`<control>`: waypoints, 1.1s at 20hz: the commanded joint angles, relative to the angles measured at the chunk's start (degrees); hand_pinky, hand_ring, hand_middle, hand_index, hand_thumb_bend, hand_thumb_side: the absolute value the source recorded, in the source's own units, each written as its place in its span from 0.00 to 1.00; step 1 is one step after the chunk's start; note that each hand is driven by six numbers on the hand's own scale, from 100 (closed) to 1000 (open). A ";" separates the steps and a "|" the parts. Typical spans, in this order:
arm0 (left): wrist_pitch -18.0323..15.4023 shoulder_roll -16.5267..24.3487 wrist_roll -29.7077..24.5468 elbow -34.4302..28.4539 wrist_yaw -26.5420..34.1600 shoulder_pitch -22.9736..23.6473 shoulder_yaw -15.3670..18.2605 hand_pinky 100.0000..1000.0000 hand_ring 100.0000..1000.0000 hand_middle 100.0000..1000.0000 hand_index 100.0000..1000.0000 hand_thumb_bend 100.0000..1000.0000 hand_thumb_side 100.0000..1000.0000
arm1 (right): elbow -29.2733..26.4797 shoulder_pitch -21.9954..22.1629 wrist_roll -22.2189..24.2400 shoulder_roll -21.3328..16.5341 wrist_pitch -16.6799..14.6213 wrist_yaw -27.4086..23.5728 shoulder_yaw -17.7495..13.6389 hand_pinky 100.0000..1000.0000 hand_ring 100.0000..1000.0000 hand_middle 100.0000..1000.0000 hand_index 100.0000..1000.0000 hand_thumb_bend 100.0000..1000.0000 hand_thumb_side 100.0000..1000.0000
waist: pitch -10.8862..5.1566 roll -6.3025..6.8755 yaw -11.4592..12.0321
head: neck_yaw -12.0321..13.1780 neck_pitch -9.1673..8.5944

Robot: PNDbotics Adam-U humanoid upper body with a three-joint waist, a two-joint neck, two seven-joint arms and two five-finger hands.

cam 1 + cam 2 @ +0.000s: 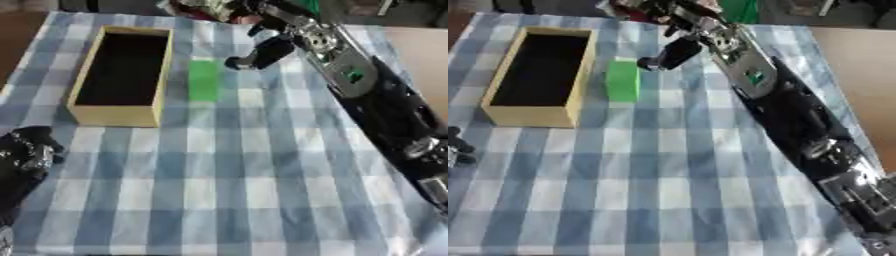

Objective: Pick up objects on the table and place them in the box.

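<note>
- The box [118, 112] sits on the far left part of the table, on the blue and white checked cloth [227, 200]; it is a long open box with pale yellow walls and a dark inside, and nothing shows in it.
- A green block [204, 80] lies flat on the cloth just to the right of the box, apart from its wall.
- The right arm [798, 125] stretches from the lower right corner up across the table to the far edge.
- The right hand [262, 52] is above the cloth just beyond and to the right of the green block; one dark finger or thumb points down and left toward the block's far end (whether it touches, I cannot tell). It holds nothing that I can see, and the rest of its fingers are lost in clutter at the far edge.
- The left hand [26, 160] shows at the left edge, near the box's near corner; its finger position cannot be made out.
</note>
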 commanded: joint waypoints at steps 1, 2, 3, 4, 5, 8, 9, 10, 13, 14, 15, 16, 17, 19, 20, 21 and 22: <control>-0.10 0.39 -0.27 -0.79 0.29 -0.91 -0.22 0.50 0.53 0.44 0.63 0.00 0.16 | 3.04 -2.04 1.44 1.44 -0.58 2.79 -0.43 0.77 1.00 0.83 0.96 0.44 0.01 | -0.85 0.22 0.31 | -0.44 -0.83; -0.09 0.39 -0.30 -0.79 0.30 -0.95 -0.25 0.50 0.53 0.44 0.63 0.00 0.16 | 4.12 -2.30 1.51 2.09 -0.79 3.34 -0.48 0.77 1.00 0.83 0.96 0.45 0.02 | -0.80 0.23 0.48 | -0.52 -0.87; -0.08 0.39 -0.33 -0.79 0.30 -0.97 -0.27 0.50 0.53 0.44 0.63 0.00 0.16 | 5.10 -2.52 1.54 2.63 -1.03 3.80 -0.53 0.77 1.00 0.83 0.96 0.46 0.03 | -0.77 0.23 0.60 | -0.59 -0.90; -0.07 0.38 -0.34 -0.79 0.31 -0.99 -0.28 0.50 0.53 0.44 0.63 0.00 0.16 | 6.07 -2.70 1.55 3.19 -1.23 4.23 -0.57 0.77 1.00 0.83 0.96 0.46 0.03 | -0.73 0.25 0.72 | -0.68 -0.92; -0.07 0.37 -0.34 -0.79 0.31 -1.00 -0.28 0.50 0.53 0.44 0.63 0.00 0.16 | 6.90 -2.85 1.51 3.63 -1.46 4.60 -0.62 0.77 1.00 0.83 0.96 0.46 0.03 | -0.71 0.26 0.79 | -0.73 -0.94; -0.06 0.32 -0.38 -0.79 0.34 -1.06 -0.33 0.50 0.53 0.44 0.63 0.00 0.16 | 9.47 -3.22 1.40 4.91 -1.94 5.75 -0.75 0.78 0.99 0.83 0.96 0.46 0.03 | -0.62 0.32 0.95 | -0.90 -0.96; -0.06 0.31 -0.39 -0.78 0.34 -1.06 -0.33 0.50 0.53 0.44 0.63 0.00 0.16 | 10.14 -3.32 1.36 5.19 -2.13 6.13 -0.81 0.78 0.99 0.83 0.96 0.46 0.03 | -0.61 0.32 0.97 | -0.94 -0.96; -0.06 0.30 -0.39 -0.78 0.34 -1.06 -0.34 0.50 0.53 0.44 0.63 0.00 0.16 | 10.79 -3.37 1.30 5.47 -2.26 6.48 -0.90 0.78 0.99 0.83 0.96 0.46 0.03 | -0.60 0.31 0.98 | -0.99 -0.95; -0.04 0.26 -0.40 -0.75 0.34 -1.07 -0.36 0.50 0.53 0.44 0.63 0.00 0.16 | 12.34 -3.45 1.02 6.20 -2.69 7.28 -1.15 0.78 0.99 0.82 0.96 0.46 0.04 | -0.54 0.25 0.99 | -1.08 -1.10; -0.04 0.25 -0.40 -0.74 0.34 -1.06 -0.37 0.50 0.53 0.44 0.63 0.00 0.16 | 12.70 -3.41 1.06 6.36 -2.83 7.48 -1.11 0.78 0.99 0.82 0.96 0.46 0.04 | -0.51 0.22 0.99 | -1.13 -1.18; -0.04 0.24 -0.41 -0.74 0.33 -1.06 -0.37 0.50 0.53 0.44 0.63 0.00 0.17 | 12.96 -3.39 1.14 6.49 -2.96 7.68 -1.07 0.78 0.98 0.78 0.94 0.54 0.00 | -0.50 0.21 0.99 | -1.16 -1.22; -0.04 0.25 -0.39 -0.73 0.32 -1.06 -0.36 0.50 0.53 0.44 0.63 0.00 0.16 | 13.15 -3.34 1.28 6.62 -3.07 8.01 -0.97 0.77 0.98 0.75 0.94 0.46 0.04 | -0.48 0.18 1.00 | -1.18 -1.25; -0.04 0.24 -0.38 -0.73 0.32 -1.06 -0.36 0.50 0.53 0.44 0.63 0.00 0.16 | 13.27 -3.30 1.37 6.77 -3.16 8.33 -0.91 0.77 0.97 0.73 0.92 0.46 0.04 | -0.47 0.16 1.02 | -1.18 -1.26; -0.04 0.22 -0.38 -0.71 0.32 -1.03 -0.37 0.50 0.53 0.44 0.63 0.00 0.16 | 13.38 -3.25 1.48 7.02 -3.25 9.06 -0.74 0.77 0.96 0.68 0.88 0.46 0.04 | -0.47 0.11 1.06 | -1.20 -1.28; -0.04 0.20 -0.38 -0.70 0.32 -1.02 -0.38 0.50 0.53 0.44 0.63 0.00 0.16 | 13.32 -3.24 1.52 7.09 -3.25 9.67 -0.57 0.77 0.95 0.66 0.86 0.45 0.04 | -0.47 0.08 1.08 | -1.22 -1.29; -0.04 0.18 -0.38 -0.70 0.32 -1.03 -0.39 0.50 0.53 0.44 0.63 0.00 0.16 | 13.17 -3.23 1.46 7.16 -3.21 10.42 -0.42 0.76 0.94 0.61 0.78 0.44 0.04 | -0.47 0.05 1.09 | -1.25 -1.30; -0.04 0.16 -0.37 -0.69 0.33 -1.04 -0.39 0.50 0.53 0.44 0.63 0.00 0.16 | 12.99 -3.21 1.32 7.25 -3.15 11.17 -0.31 0.76 0.93 0.58 0.73 0.44 0.02 | -0.47 0.01 1.11 | -1.27 -1.31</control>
